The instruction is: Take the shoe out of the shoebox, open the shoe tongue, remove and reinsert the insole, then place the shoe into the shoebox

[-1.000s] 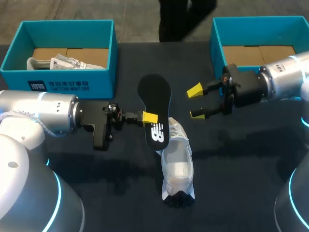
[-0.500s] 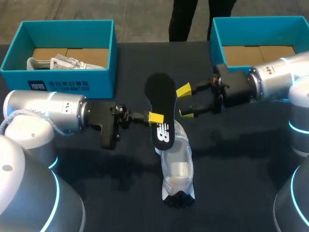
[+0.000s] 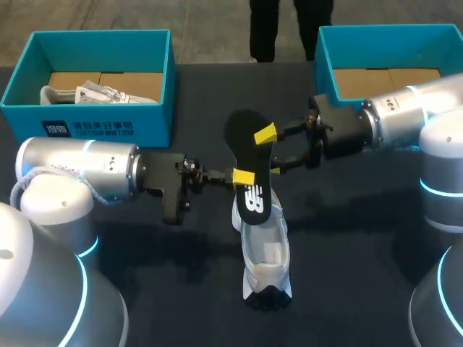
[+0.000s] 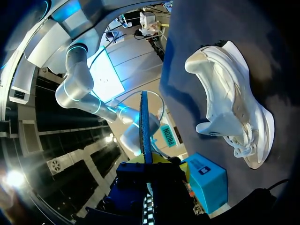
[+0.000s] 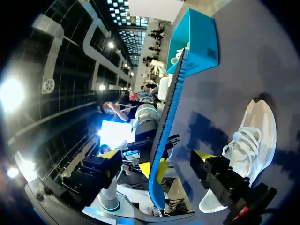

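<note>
Black foam insole (image 3: 249, 173) hangs clamped at its middle in your left arm's fingers (image 3: 244, 176), just above the white mesh sneaker (image 3: 265, 249) lying on the dark surface (image 3: 362, 253) near the centre. Your right arm's fingers (image 3: 265, 134) stand released, straddling the insole's far end without pinching it. Close them squarely on both faces before the left lets go, then guide the near end flat into the sneaker's opening.

The head camera is looking down from behind at the dark table (image 3: 362, 253); both wrist cameras are closely facing the white lace-up sneaker (image 3: 265, 249) (image 4: 229, 108) (image 5: 248, 145) and black insole (image 3: 249, 170) (image 4: 144, 126) (image 5: 166, 126).
</note>
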{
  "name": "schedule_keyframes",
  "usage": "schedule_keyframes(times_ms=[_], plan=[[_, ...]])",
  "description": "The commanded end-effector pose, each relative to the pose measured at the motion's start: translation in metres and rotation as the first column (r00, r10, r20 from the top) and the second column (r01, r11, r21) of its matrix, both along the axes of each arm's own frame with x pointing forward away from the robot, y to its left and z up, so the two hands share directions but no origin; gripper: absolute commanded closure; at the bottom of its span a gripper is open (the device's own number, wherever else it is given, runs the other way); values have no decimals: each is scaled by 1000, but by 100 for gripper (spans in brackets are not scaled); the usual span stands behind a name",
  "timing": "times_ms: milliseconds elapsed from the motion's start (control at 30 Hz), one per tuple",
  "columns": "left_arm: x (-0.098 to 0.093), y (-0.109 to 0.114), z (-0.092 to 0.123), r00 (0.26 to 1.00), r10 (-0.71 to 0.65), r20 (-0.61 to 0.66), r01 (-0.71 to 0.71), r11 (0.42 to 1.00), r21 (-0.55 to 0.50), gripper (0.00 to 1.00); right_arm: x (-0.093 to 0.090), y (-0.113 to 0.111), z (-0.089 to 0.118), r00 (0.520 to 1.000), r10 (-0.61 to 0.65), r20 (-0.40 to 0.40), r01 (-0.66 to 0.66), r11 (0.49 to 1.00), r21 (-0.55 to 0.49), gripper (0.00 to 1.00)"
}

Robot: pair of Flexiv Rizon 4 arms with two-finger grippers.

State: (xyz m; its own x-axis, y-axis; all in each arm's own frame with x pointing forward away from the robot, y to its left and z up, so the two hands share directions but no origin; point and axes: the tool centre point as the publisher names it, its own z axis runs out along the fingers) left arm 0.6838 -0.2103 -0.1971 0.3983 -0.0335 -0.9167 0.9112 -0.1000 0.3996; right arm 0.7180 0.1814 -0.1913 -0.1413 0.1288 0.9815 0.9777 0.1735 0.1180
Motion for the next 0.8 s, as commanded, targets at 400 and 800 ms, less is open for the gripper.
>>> schedule_keyframes(times_ms=[400,800], plan=[[5,-7,-5,1000,21,17,-21,1000,-3,100,-7,11,-5,1000,-5,1,5,1000,22,56],[2,-10,-10,999,22,25,-22,1000,1,100,-10,19,-4,1000,4,6,-4,999,37,56]])
